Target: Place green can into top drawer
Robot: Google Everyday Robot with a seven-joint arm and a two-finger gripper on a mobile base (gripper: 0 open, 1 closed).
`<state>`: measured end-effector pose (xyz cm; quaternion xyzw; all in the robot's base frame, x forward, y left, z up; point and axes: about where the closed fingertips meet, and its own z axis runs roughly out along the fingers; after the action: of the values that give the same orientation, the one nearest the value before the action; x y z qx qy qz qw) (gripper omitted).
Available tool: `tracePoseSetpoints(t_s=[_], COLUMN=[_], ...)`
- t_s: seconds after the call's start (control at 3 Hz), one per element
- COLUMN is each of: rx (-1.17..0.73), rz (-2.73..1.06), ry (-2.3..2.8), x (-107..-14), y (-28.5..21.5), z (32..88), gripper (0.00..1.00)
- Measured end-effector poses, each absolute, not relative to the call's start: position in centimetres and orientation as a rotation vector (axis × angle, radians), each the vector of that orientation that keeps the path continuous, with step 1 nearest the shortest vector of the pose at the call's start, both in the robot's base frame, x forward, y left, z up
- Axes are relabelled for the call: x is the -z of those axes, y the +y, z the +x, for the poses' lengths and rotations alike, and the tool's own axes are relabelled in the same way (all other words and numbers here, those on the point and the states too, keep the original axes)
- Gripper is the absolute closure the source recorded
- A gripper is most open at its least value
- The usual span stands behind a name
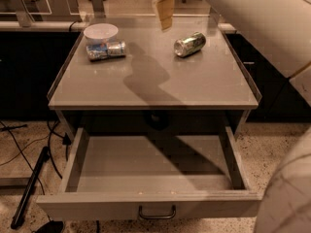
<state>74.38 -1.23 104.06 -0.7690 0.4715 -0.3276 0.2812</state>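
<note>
- Tool (164, 22): held above the far edge of the bench (194, 84), hung from a pale arm (252, 18) that enters from the upper right of the view. Whether it is released or clenched cannot be told; nothing is seen carried in it.
- Green can (189, 44): laid on its side on the bench, a little nearer the camera than the tool and to its right in the view. It is near the tool but apart from it, with bare bench between the two.
- Top drawer (97, 205): pulled fully out below the bench front, well nearer the camera than the tool and lower. Its floor is seen bare, and its dark handle (157, 212) is at the front centre.
- Blue-and-white can (106, 50): laid on its side to the left of the tool in the view, touching or just beside a white bowl (100, 33). Neither is part of the task.
- Step in hand, as judged: the approach to the green can. The grasp is not yet made and the can is not yet in the drawer.
- Next move, as judged: the tool is to be brought down and to the view's right over the can, lined up across its round body, and closed on it. Care is called for, since a can on its side may roll when nudged.
</note>
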Motion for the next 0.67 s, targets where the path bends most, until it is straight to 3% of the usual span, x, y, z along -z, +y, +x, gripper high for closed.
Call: tracePoseSetpoints(t_s=[0.67], rx=[0.792], rz=[-2.062], ry=[1.271], x=[-102.5], y=[-1.6], z=[75.7], gripper=[0.00])
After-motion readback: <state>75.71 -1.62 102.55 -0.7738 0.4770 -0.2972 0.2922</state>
